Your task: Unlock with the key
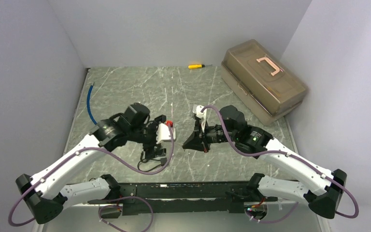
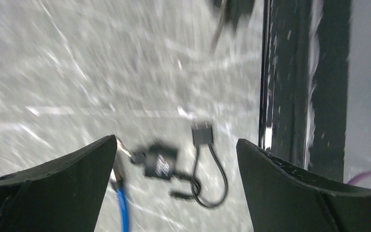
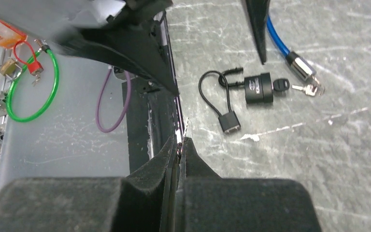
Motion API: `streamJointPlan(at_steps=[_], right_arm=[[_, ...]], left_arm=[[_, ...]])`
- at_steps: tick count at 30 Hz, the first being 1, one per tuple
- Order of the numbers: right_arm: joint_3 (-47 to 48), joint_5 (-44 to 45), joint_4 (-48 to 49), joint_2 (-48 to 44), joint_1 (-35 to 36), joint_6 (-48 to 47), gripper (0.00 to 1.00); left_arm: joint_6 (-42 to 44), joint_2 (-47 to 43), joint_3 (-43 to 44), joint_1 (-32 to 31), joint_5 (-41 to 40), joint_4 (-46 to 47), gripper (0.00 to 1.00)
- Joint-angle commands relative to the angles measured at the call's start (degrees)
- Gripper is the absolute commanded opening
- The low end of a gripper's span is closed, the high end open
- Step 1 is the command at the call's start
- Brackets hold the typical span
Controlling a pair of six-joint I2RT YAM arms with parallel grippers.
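The left gripper stands wide open with nothing in it, its two dark fingers spread either side of the padlock, which lies free on the table between them; the left wrist view is blurred, so the lock shows there only as a dark lump. The right wrist view is sharper: the padlock is black and lies flat, with a black-headed key pushed into one end and a couple of silver keys hanging off it. Whether the shackle is released I cannot tell. A thin black cable loops from the padlock's other end round to a small black block lying just beside it. A blue cable runs in, and its metal end lies close to the silver keys. All this sits near the table's front edge, left of centre, beside the black rail. The right gripper is closed, its pads pressed together on nothing, held apart from the padlock to its left. At the far right corner of the table stands a brown toolbox, and a yellow screwdriver lies by the back wall.
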Motion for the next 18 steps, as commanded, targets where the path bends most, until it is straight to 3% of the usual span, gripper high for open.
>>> streamJointPlan(at_steps=[1,7,18], right_arm=[[-2.95,-1.87,3.62,-4.05,-2.32,3.84,0.00],[-4.06,-0.59,4.34,-8.31,-4.08,6.16,0.00],[-4.27,1.49,6.31,-10.93,-5.08,7.69,0.00]], left_arm=[[2.39,0.51,-12.21,2.82,-5.68,1.38,0.99],[2.41,0.99,-22.35,4.11,-0.14,9.76,0.99],[3.31,-1.73,-38.75,4.17,-0.25,30.65,0.94]])
